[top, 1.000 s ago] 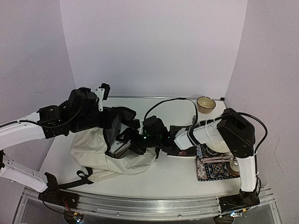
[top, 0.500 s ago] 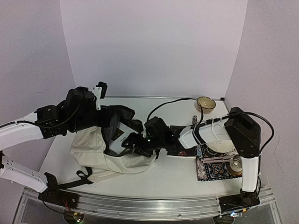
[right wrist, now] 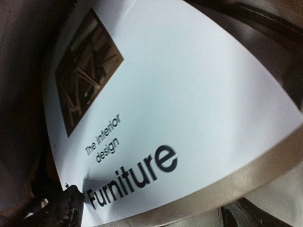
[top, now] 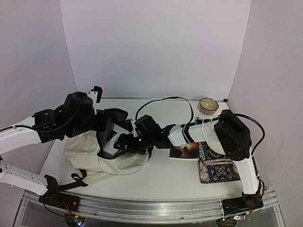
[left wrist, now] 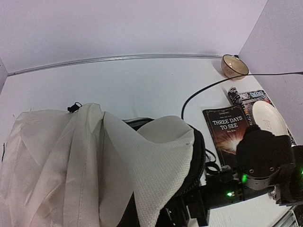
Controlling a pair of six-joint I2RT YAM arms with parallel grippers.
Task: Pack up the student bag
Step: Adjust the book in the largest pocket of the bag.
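The cream student bag [top: 118, 163] lies on its side at the left of the table, its dark-lined mouth facing right. My left gripper [top: 104, 124] is shut on the bag's upper flap and holds the mouth open. In the left wrist view the flap [left wrist: 156, 156] covers the fingers. My right gripper [top: 124, 142] reaches into the mouth, open against a white book [right wrist: 165, 109] titled "The interior design Furniture". Its fingertips [right wrist: 66, 208] show at the book's lower edge. The book is mostly inside the bag, with dark lining around it.
A dark book "Three Days to See" [left wrist: 229, 127] lies flat right of the bag, also in the top view [top: 185, 150]. A patterned mat [top: 215, 168] and white plate [left wrist: 269, 119] lie at the right, a tan bowl [top: 208, 105] at the back right. A black cable [top: 165, 99] arcs over the table.
My right gripper has moved left, pushing the white book deeper into the bag's mouth. My left arm and the bag have shifted left. The dark book on the table is now uncovered.
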